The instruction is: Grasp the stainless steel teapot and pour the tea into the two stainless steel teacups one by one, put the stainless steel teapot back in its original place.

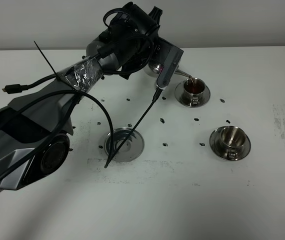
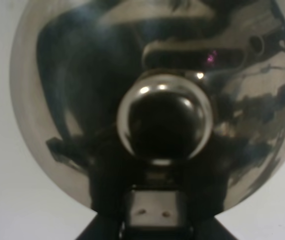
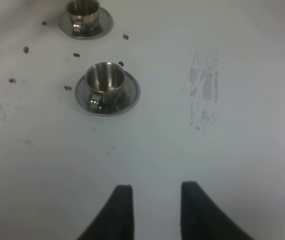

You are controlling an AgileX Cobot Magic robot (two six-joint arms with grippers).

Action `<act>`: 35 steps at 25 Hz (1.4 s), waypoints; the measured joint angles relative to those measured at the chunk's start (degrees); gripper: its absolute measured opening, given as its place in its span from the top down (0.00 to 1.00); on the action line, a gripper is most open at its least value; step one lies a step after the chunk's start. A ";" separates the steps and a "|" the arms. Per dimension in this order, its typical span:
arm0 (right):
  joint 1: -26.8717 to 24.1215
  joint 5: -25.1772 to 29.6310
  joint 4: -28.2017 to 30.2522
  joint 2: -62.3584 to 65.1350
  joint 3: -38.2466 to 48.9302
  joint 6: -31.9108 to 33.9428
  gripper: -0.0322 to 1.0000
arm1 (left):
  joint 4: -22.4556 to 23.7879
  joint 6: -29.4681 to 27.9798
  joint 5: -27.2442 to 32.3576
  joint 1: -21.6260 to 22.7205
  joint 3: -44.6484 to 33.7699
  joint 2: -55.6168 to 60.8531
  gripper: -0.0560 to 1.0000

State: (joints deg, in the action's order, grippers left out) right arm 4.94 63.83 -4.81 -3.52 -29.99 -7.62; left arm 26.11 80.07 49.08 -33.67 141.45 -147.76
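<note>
Exterior high view: the stainless steel teapot (image 1: 156, 66) is hanging tilted above the bench (image 1: 262, 60). Its spout (image 1: 185, 75) is sending tea (image 1: 194, 86) into the far teacup (image 1: 192, 97), which is showing reddish-brown liquid. The near teacup (image 1: 228, 137) is sitting empty and the round coaster plate (image 1: 125, 144) is lying bare. I judge the first pour is under way, leaving the second pour and the return. Count: one teapot, two teacups, two saucers (image 1: 206, 95), one coaster plate.

Left wrist view: the left gripper (image 2: 155, 212) is clamping the teapot, whose lid knob (image 2: 162, 120) is filling the frame.

Right wrist view: the right gripper (image 3: 155, 210) is hovering with a narrow gap, holding nothing, well apart from both teacups.
</note>
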 joint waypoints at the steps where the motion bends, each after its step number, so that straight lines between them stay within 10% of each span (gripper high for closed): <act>1: 0.00 0.00 0.00 0.00 0.00 0.00 0.75 | 0.00 0.00 0.00 0.00 0.00 0.00 0.78; 35: 0.00 0.00 0.05 0.00 0.00 0.00 0.75 | 0.45 -1.79 -0.23 0.00 0.00 0.00 0.78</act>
State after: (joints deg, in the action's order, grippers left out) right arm 4.94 63.83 -4.76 -3.52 -29.99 -7.62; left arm 26.56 78.28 48.85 -33.67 141.45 -147.76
